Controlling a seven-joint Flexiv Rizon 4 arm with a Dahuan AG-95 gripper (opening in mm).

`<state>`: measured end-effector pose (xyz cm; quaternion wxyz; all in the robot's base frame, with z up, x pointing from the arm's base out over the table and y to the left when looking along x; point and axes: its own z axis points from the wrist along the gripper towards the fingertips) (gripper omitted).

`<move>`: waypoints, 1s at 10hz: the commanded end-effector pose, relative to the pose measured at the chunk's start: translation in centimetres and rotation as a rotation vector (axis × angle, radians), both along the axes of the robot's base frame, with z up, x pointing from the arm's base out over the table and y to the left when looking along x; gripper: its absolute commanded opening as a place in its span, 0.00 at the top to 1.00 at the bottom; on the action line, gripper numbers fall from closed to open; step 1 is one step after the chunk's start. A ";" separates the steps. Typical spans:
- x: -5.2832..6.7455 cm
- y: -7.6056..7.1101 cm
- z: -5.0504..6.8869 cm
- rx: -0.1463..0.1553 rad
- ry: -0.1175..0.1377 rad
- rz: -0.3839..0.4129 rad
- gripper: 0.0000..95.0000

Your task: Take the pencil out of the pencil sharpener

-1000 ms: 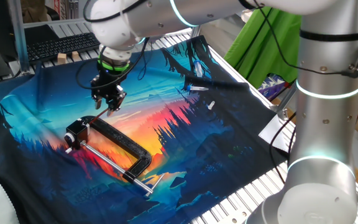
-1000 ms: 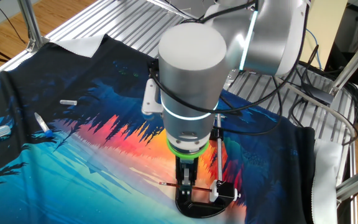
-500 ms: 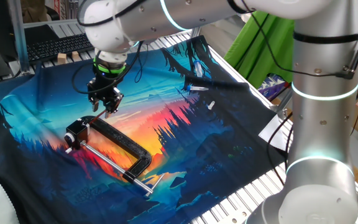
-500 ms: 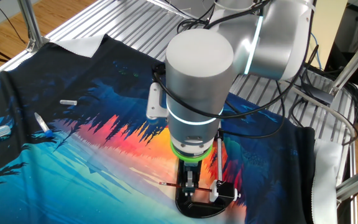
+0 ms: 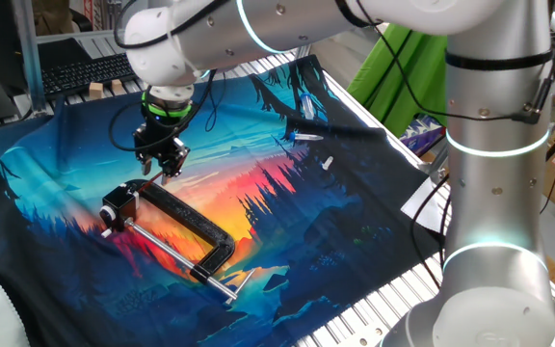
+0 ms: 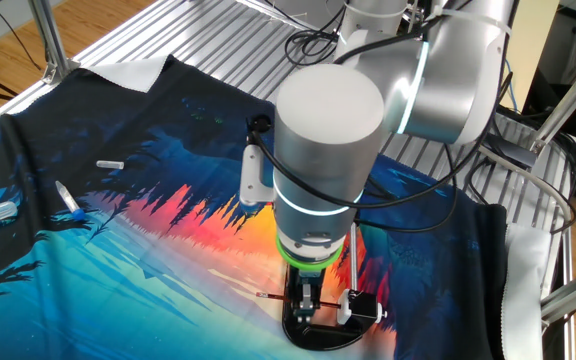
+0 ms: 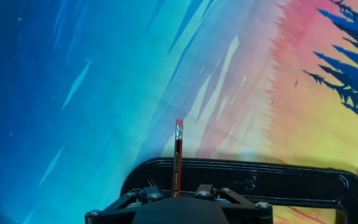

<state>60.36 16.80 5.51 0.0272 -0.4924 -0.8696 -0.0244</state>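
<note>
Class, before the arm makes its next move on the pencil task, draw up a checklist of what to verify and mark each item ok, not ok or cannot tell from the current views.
1. Thin reddish-brown pencil is in the gripper: not ok; the hand view shows it rising from between the open fingers.
2. Grip firm: not ok; the fingers are still open.
3. Pencil free of the small black pencil sharpener: not ok; its far end still runs into the sharpener.
4. Pencil clear of the large black C-shaped clamp: cannot tell; they overlap in the hand view.
5. Space above the colourful forest-print cloth for lifting: ok.
</note>
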 end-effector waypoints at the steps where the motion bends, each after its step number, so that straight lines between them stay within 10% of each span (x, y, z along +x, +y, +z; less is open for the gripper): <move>1: 0.0 0.0 0.0 0.002 -0.001 0.007 0.60; 10: -0.2 0.1 -0.4 -0.046 -0.005 -0.017 0.60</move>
